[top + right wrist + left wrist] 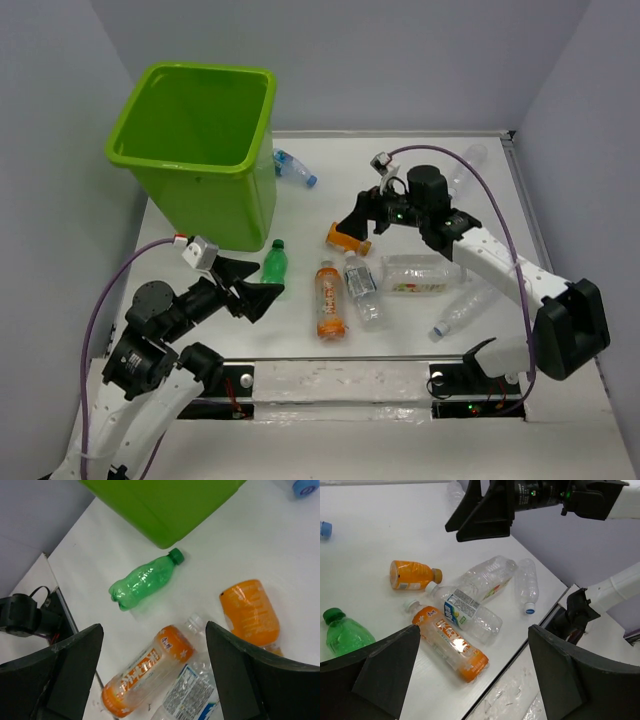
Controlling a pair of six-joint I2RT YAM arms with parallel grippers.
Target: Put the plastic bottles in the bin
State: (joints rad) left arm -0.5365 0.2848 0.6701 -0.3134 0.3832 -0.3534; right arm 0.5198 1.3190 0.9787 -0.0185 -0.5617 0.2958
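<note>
Left tool [252,285] hangs spread and empty near the green bottle [274,262], while the right tool [363,217], also spread, hovers over the small orange bottle [347,240] on the white counter [330,180].

Plastic bottles [470,616] lie scattered beyond the parted jaws.

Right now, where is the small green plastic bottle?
In the top external view, the small green plastic bottle lies left of centre, just in front of the large lime-green plastic bin and beside the left gripper.
</note>
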